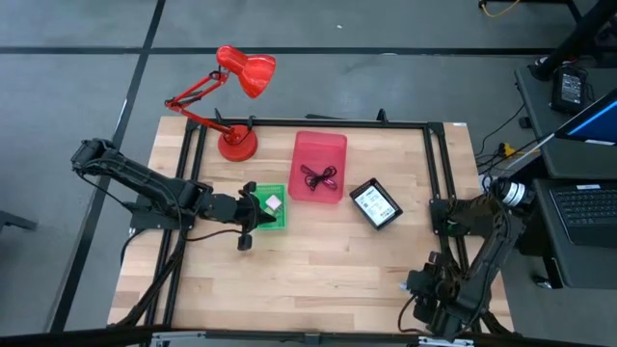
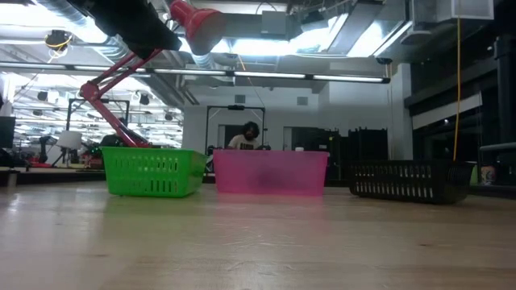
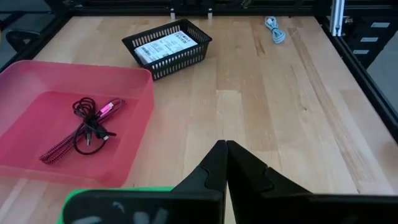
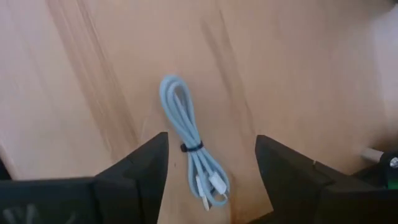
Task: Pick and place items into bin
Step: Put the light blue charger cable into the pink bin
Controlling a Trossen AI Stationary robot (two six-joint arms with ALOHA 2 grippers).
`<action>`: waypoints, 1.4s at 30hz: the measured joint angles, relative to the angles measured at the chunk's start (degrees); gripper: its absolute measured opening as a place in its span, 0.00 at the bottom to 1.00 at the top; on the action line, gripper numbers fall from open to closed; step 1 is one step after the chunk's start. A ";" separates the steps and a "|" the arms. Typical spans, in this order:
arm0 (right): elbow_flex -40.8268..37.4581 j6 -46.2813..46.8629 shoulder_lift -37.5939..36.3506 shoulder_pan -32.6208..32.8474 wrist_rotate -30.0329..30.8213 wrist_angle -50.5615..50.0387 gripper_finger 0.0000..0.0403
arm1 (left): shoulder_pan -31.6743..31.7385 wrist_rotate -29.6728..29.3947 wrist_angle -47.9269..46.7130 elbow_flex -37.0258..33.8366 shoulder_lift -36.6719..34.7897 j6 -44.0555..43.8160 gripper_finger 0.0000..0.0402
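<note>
A blue-grey coiled cable (image 4: 191, 149) lies flat on the wooden table, near its right front corner. My right gripper (image 4: 211, 138) hangs over it, pointing steeply down and open; one finger stands on either side of the coil without touching it. The pink bin (image 1: 318, 166) holds black and maroon cables (image 3: 87, 124). One white printed packet lies in the black basket (image 1: 376, 203). My left gripper (image 3: 225, 155) is shut and holds nothing, above the near edge of the green bin (image 1: 268, 205), which has a small white thing (image 1: 273, 203) inside.
A red desk lamp (image 1: 238, 82) stands at the table's far left. A black frame rail (image 1: 439, 164) runs along the table's far and side edges. Bare wood lies between the bins and the near edge. A person (image 2: 248, 137) sits in the room beyond the table.
</note>
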 joint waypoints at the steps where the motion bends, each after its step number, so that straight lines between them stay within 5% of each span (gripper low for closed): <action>1: 0.00 0.06 0.26 0.32 -0.42 0.02 0.55 | 0.00 -0.02 0.00 0.00 0.00 -0.04 0.01; 19: -0.27 7.02 3.74 3.03 -1.40 2.09 0.55 | 0.00 -0.33 0.00 -0.02 0.00 -1.46 0.01; 42: -22.16 6.36 -4.99 2.75 -3.32 27.64 0.53 | 0.00 -0.33 0.00 -0.02 0.00 -3.43 0.01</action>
